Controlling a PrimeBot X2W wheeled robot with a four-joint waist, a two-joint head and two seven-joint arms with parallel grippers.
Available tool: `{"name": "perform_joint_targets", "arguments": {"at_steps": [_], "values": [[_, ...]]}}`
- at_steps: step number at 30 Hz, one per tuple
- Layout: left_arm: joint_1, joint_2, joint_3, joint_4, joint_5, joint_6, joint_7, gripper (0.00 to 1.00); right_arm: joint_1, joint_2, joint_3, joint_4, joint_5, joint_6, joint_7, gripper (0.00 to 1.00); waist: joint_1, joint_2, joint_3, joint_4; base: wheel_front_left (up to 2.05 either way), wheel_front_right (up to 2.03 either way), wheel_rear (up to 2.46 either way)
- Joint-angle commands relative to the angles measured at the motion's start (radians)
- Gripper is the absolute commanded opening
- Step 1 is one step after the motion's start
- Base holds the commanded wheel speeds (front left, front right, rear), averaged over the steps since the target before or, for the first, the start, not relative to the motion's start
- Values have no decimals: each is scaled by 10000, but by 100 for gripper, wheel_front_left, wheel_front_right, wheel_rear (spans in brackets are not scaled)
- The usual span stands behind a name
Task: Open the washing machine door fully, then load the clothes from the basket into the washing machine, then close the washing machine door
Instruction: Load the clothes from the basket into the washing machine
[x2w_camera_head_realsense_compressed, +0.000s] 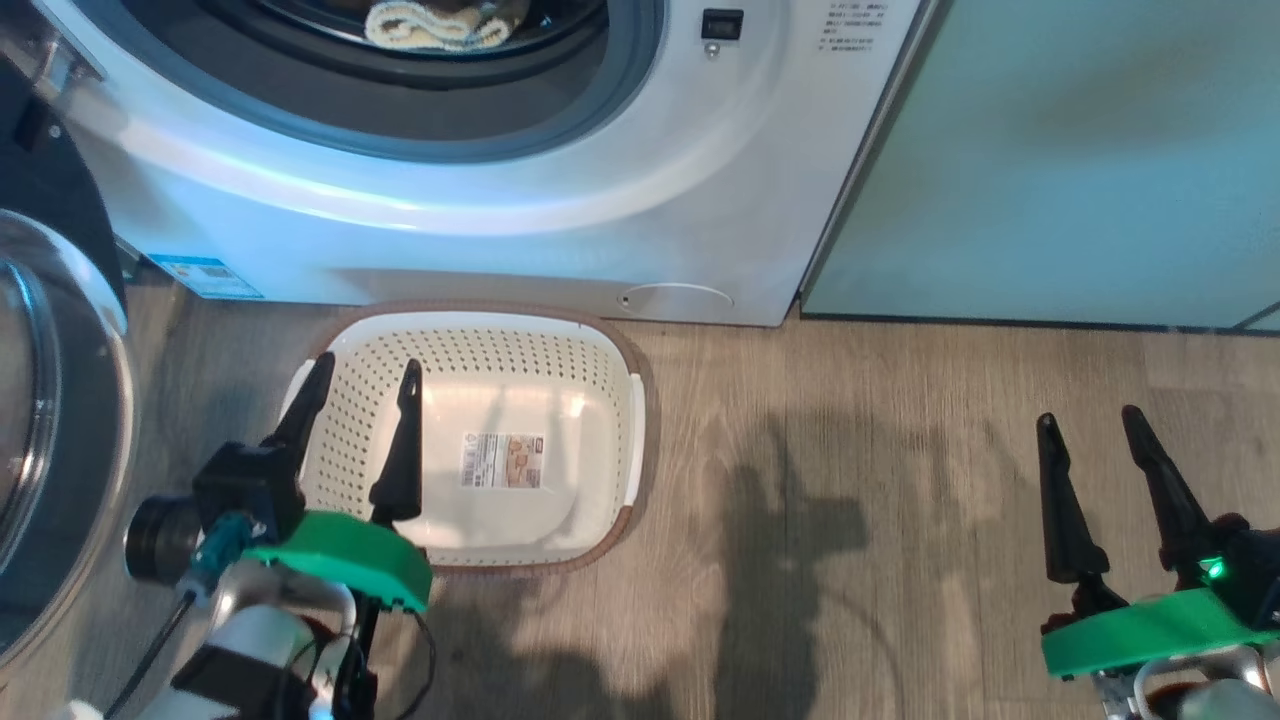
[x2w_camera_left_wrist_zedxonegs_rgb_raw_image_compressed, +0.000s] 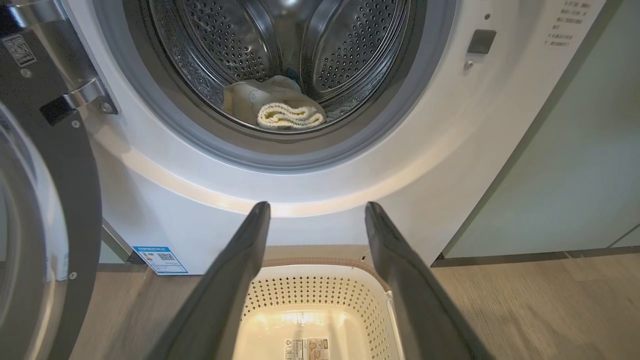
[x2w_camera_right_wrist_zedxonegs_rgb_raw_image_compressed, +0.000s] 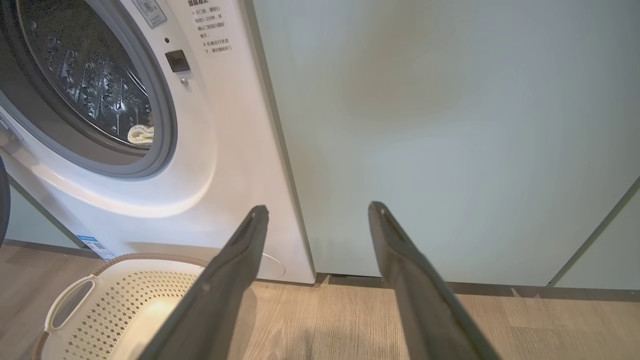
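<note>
Wood floor (x2w_camera_head_realsense_compressed: 900, 420), basket (x2w_camera_head_realsense_compressed: 480, 350) before washing machine (x2w_camera_head_realsense_compressed: 500, 250), clothes (x2w_camera_head_realsense_compressed: 437, 25) inside

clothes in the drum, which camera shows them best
Left wrist view: it looks straight into the drum, the clothes in full sight. Head view crops them at its top edge; right wrist view catches a sliver.

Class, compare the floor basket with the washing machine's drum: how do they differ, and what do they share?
The basket is empty, its base label bare; the drum holds the clothes. The basket is cream plastic with a brown rim; the drum is shiny steel. The basket is rectangular and opens upward; the drum is round and opens forward. Both have perforated walls.
</note>
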Motion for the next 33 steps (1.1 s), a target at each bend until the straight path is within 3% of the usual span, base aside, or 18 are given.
{"name": "perform_joint_targets", "arguments": {"at_steps": [1, 10, 17, 33], "values": [[-626, 283, 369, -185, -28, -41, 86, 100, -214, -129, 268, -330, 29, -29, -47, 100, 0, -1, 173, -52, 0, 0, 0], [-1685, 599, 471, 284, -33, -320, 350, 100, -584, -129, 333, -294, 205, -29, -108, 100, 0, -1, 1014, -298, 0, 0, 0], [-3243, 1265, 574, 978, 86, -807, 914, 100, -1019, -129, 552, -161, 532, -29, -176, 100, 0, -1, 1866, -728, 0, 0, 0], [-6802, 3702, 923, 2446, -111, -2450, 3613, 100, -2004, -129, 1163, -93, 2171, -29, -201, 100, 0, -1, 3501, -2424, 0, 0, 0]]}}
